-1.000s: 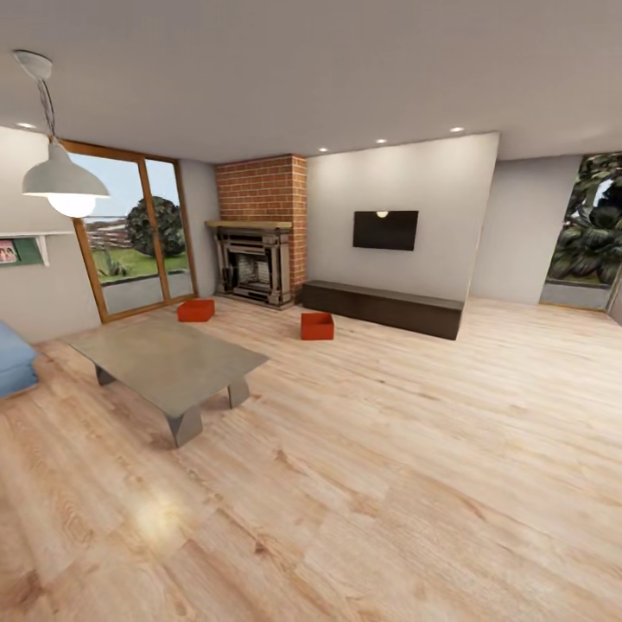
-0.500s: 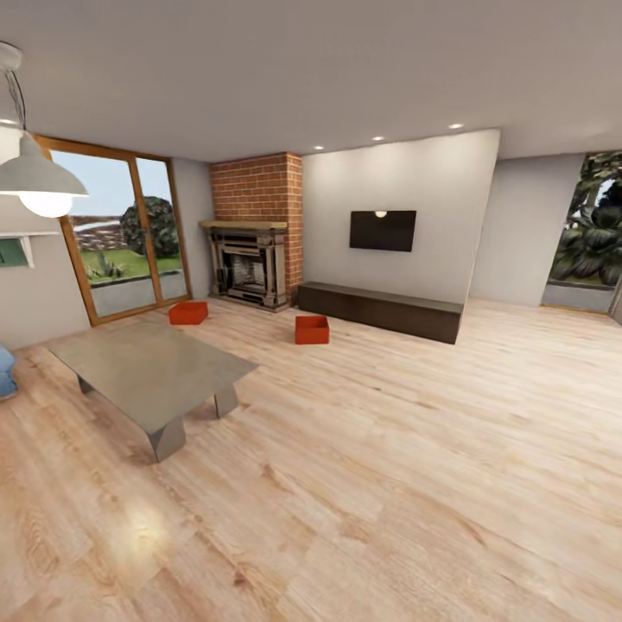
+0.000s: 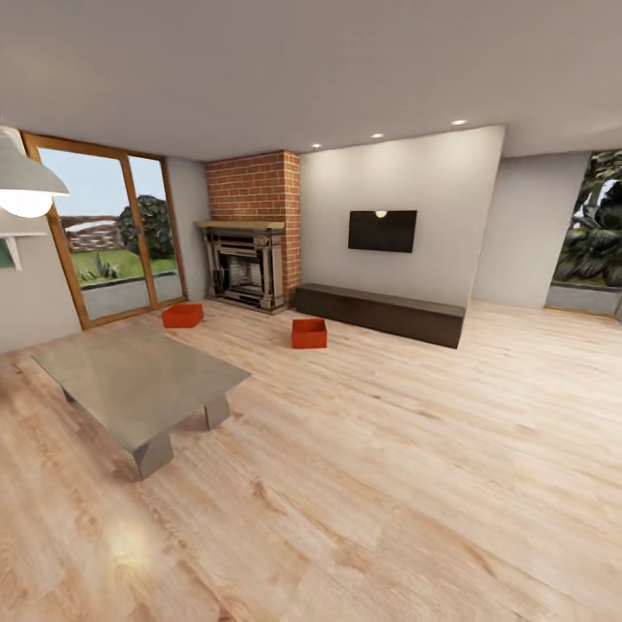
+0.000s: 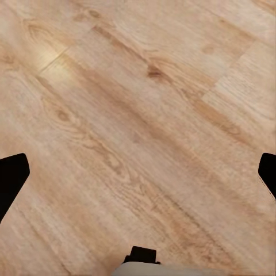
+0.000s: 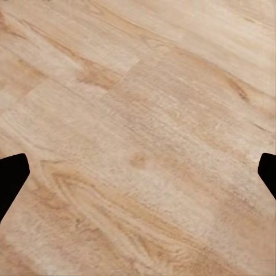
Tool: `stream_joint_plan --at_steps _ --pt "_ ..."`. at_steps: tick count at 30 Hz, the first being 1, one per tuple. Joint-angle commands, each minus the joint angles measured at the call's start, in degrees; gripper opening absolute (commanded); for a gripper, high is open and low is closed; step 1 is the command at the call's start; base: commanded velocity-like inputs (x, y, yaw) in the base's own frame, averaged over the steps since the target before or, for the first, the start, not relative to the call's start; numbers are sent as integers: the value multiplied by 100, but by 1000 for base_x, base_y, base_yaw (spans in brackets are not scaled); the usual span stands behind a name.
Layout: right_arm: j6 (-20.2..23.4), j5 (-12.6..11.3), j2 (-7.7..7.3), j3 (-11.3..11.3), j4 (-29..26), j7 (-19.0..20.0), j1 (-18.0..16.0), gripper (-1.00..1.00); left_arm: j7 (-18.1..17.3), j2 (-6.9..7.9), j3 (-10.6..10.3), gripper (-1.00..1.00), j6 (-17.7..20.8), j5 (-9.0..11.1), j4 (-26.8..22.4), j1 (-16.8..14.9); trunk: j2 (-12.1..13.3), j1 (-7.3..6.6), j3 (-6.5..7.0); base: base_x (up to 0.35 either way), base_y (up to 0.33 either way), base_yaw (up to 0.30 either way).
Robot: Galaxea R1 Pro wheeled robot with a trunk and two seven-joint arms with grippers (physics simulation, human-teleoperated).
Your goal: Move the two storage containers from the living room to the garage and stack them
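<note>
Head view of the living room: two storage containers, alike orange-red open-topped bins, rest on the light wood-plank floor [image 3: 406, 484] at the far side of the room. The left container [image 3: 183, 315] lies near the glazed door [image 3: 108, 229] and in front of the brick fireplace [image 3: 249, 231], toward its left; the right container [image 3: 309, 333] lies in front of the left end of the long dark cabinet [image 3: 380, 313], to the right of the fireplace. The two bins stand well apart, both upright with open tops upward. A wall TV [image 3: 382, 231] hangs above the cabinet. A low grey coffee table [image 3: 138, 384] stands in the left foreground, nearer the camera than either bin, and part of a white pendant lamp [image 3: 24, 183] shows at the left edge. A second window with foliage [image 3: 594, 229] shows at the far right. Left wrist view: the left hand [image 4: 138, 172] hangs over bare plank flooring, its two dark fingertips [image 4: 11, 178] showing at opposite edges of the picture, spread wide and grasping nothing. Right wrist view: the right hand [image 5: 138, 172] is likewise over bare planks, its dark fingertips [image 5: 11, 175] at opposite edges, released and empty.
</note>
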Motion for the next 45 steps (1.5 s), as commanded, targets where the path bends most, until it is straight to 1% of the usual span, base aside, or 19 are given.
stream_joint_plan --at_steps 1,21,45 --pt "-4 11 -1 8 -9 -13 2 100 -1 -1 -14 100 -18 36 4 -3 -3 4 -5 321 -4 0" --pt "-4 11 -1 8 -9 -13 2 100 -1 5 7 100 -18 36 3 -3 -3 4 -5 324 -3 0" --pt "-4 29 -1 22 -9 4 2 100 6 8 12 100 -18 36 5 -3 -3 4 -5 325 -82 0"
